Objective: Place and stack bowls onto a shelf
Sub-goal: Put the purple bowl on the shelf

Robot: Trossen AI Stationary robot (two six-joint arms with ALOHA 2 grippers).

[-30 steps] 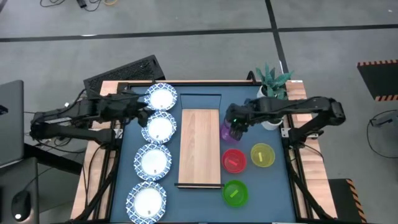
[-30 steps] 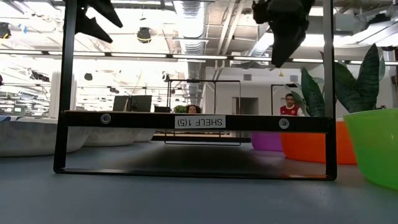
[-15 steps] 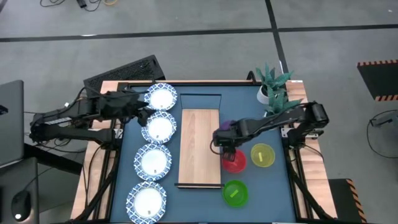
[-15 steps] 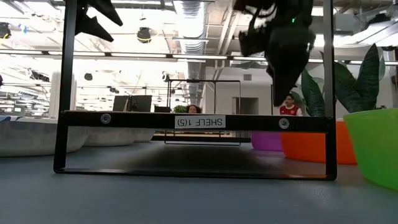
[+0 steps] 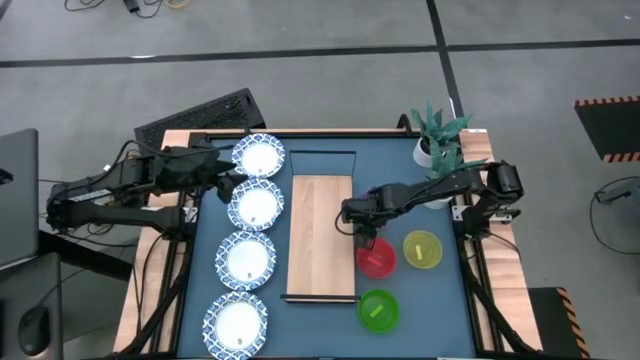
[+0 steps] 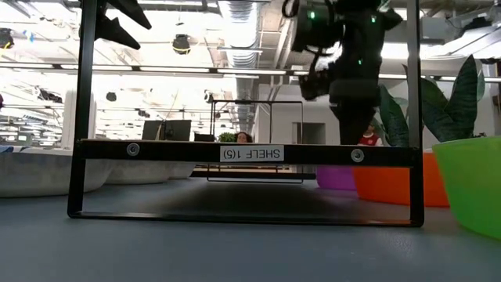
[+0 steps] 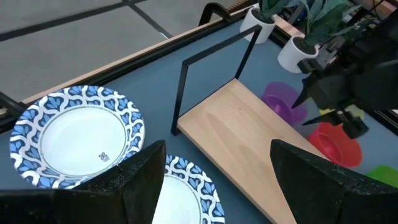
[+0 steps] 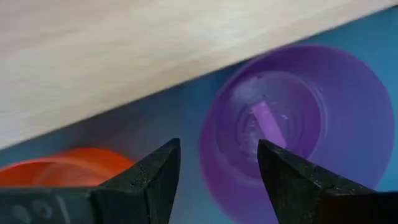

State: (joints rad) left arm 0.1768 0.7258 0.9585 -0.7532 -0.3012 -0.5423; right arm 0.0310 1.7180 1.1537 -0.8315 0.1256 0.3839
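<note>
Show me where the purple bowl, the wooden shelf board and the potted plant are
purple bowl (image 8: 292, 124): right wrist view, on its inner floor.
wooden shelf board (image 5: 321, 238): high view, on the middle of its bare top.
potted plant (image 5: 436, 128): high view, on its green leaves.

A potted plant (image 5: 438, 135) stands at the far right corner of the blue tabletop (image 5: 320, 310) — a dark panel (image 5: 200, 118) lies beyond the far left corner.

- Purple bowl (image 8: 298, 124) below spread dark fingers (image 8: 155, 177), rim just beside wooden shelf (image 8: 155, 56) at 11 o'clock.
- Red bowl (image 8: 68, 165) at 8 o'clock of purple bowl, partly hidden.
</note>
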